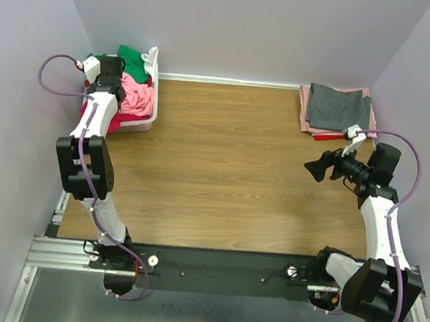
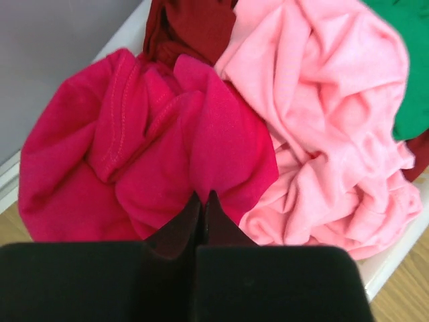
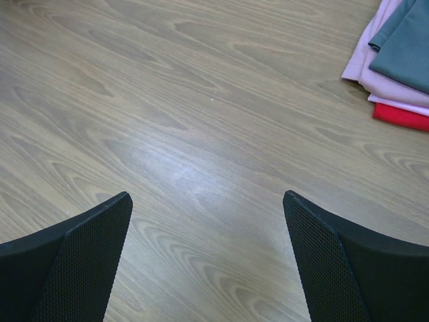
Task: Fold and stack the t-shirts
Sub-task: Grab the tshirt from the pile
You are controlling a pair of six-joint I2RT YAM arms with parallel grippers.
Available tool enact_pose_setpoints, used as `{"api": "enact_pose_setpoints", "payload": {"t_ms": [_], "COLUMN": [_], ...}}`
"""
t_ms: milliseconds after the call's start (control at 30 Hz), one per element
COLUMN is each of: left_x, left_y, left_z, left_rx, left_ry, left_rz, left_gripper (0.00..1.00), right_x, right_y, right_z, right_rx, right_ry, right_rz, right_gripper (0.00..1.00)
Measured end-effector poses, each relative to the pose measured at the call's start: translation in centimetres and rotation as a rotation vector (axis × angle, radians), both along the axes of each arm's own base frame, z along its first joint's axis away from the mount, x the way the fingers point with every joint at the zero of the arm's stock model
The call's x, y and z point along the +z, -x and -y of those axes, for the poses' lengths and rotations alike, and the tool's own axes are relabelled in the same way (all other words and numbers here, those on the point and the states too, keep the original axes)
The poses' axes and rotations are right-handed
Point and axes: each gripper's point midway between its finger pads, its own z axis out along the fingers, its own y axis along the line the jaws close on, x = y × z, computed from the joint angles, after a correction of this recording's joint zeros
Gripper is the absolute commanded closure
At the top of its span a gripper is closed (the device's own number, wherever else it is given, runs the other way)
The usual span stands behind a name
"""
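Note:
In the left wrist view my left gripper (image 2: 203,196) is shut, its tips pinching a gathered fold of the crimson-pink t-shirt (image 2: 87,154). That tee lies crumpled in the white basket (image 1: 148,119) beside a light pink tee (image 2: 328,134), a maroon one (image 2: 194,27) and a green one (image 2: 402,54). From above, the left gripper (image 1: 111,73) hangs over the basket at the table's far left. My right gripper (image 1: 316,170) hovers open above bare wood, nothing between its fingers (image 3: 100,235). At the far right lies a folded stack: grey tee (image 1: 339,108) on top, dusty pink (image 3: 382,84) and red (image 3: 402,117) beneath.
The wooden table (image 1: 222,162) spreads between basket and stack. Pale walls close in on the left, back and right. The basket rim (image 2: 395,261) shows beside the light pink tee. The arm bases sit on a rail (image 1: 213,270) at the near edge.

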Motion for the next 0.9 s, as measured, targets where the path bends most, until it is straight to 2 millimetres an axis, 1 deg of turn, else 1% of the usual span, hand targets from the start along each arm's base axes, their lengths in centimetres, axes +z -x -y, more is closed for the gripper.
{"api": "enact_pose_setpoints", "payload": {"t_ms": [100, 167, 200, 233, 267, 300, 333, 367, 433, 467, 533, 600, 667, 767, 900], "left_x": [1.7, 3.7, 5.4, 7.5, 10.0, 12.6, 16.0, 17.8, 23.5, 25.5, 28.8, 31.0, 32.6, 34.2, 37.7], "left_y": [0.1, 0.3, 0.6, 0.9, 1.4, 1.8, 2.6, 3.1, 4.7, 5.2, 5.9, 6.2, 6.2, 6.3, 6.6], "left_z": [-0.1, -0.1, -0.1, 0.0, 0.1, 0.2, 0.3, 0.5, 0.8, 1.0, 1.3, 1.7, 2.2, 2.8, 3.8], "left_rx": [-0.007, -0.014, -0.019, -0.024, -0.029, -0.035, -0.040, -0.044, -0.054, -0.059, -0.069, -0.087, -0.113, -0.144, -0.193], "left_ry": [-0.011, -0.023, -0.033, -0.044, -0.056, -0.068, -0.084, -0.089, -0.106, -0.111, -0.119, -0.118, -0.114, -0.105, -0.094], "left_rz": [0.031, 0.072, 0.108, 0.154, 0.214, 0.281, 0.367, 0.416, 0.557, 0.608, 0.694, 0.751, 0.790, 0.821, 0.898], "left_gripper": [1.00, 1.00, 1.00, 1.00, 1.00, 1.00, 1.00, 1.00, 1.00, 1.00, 1.00, 1.00, 1.00, 1.00, 1.00], "right_x": [0.0, 0.1, 0.1, 0.1, 0.1, 0.1, 0.1, 0.1, 0.1, 0.1, 0.1, 0.1, 0.1, 0.0, 0.0], "right_y": [0.0, 0.0, 0.0, 0.0, 0.0, 0.0, 0.0, 0.0, 0.1, 0.1, 0.1, 0.1, 0.2, 0.2, 0.2], "right_z": [0.0, 0.0, 0.0, 0.0, 0.0, 0.0, 0.0, 0.0, 0.0, 0.0, 0.0, 0.0, -0.1, -0.1, -0.1], "right_rx": [0.000, 0.000, 0.000, 0.000, 0.000, 0.000, 0.000, 0.000, 0.000, 0.000, 0.000, 0.000, 0.000, 0.000, 0.000], "right_ry": [0.000, 0.001, 0.001, 0.001, 0.001, 0.001, 0.001, 0.001, 0.000, 0.000, 0.000, 0.000, 0.000, -0.001, -0.002], "right_rz": [0.001, 0.003, 0.003, 0.003, 0.003, 0.003, 0.003, 0.003, 0.002, 0.002, 0.001, 0.000, 0.000, -0.004, -0.007], "right_gripper": [0.00, 0.00, 0.00, 0.00, 0.00, 0.00, 0.00, 0.00, 0.00, 0.00, 0.00, 0.00, 0.00, 0.00, 0.00]}}
